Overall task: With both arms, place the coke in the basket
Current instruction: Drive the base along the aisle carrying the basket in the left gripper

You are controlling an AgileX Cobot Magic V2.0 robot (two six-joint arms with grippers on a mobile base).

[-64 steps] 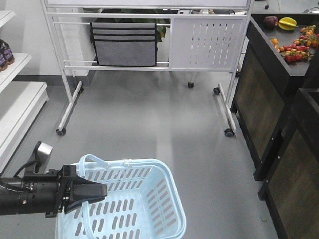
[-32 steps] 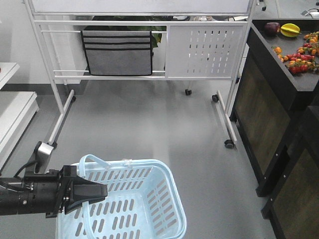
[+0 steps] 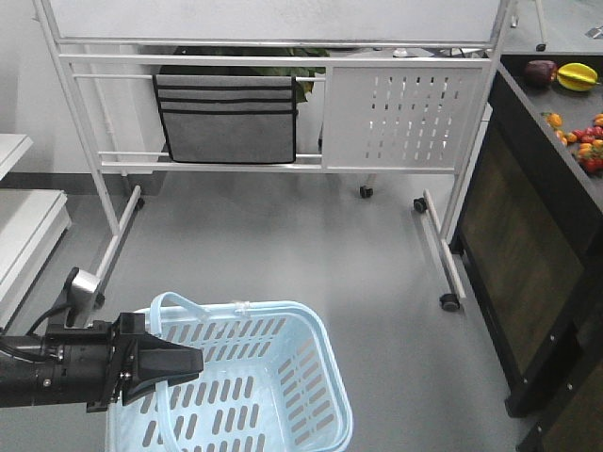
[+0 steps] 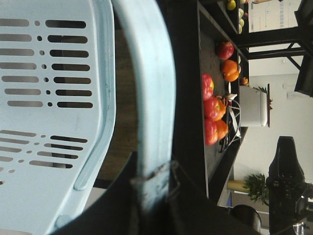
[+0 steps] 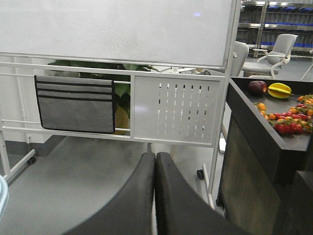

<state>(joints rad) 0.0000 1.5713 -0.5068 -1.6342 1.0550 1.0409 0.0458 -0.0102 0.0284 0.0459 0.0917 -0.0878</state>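
The light blue basket [image 3: 325,377] hangs at the bottom of the front view, just above the grey floor. My left gripper [image 3: 193,361] reaches in from the left and is shut on the basket's thin loop handle [image 4: 146,88]. In the left wrist view the handle runs between the jaws of the left gripper [image 4: 152,169], with the slotted basket wall [image 4: 54,122] beside it. My right gripper [image 5: 155,155] is shut with its fingers pressed together, holding nothing, and points straight ahead at the stand. The coke is out of view.
A white wheeled whiteboard stand [image 3: 405,104] with a grey fabric pocket [image 3: 229,118] stands ahead. A dark counter [image 3: 528,217] carrying fruit [image 3: 575,75] runs along the right. A white shelf [image 3: 28,221] sits at the left edge.
The background has shifted: the dark counter slid toward the right edge and the left shelf mostly left the picture. The basket and left gripper keep their place in the frame.
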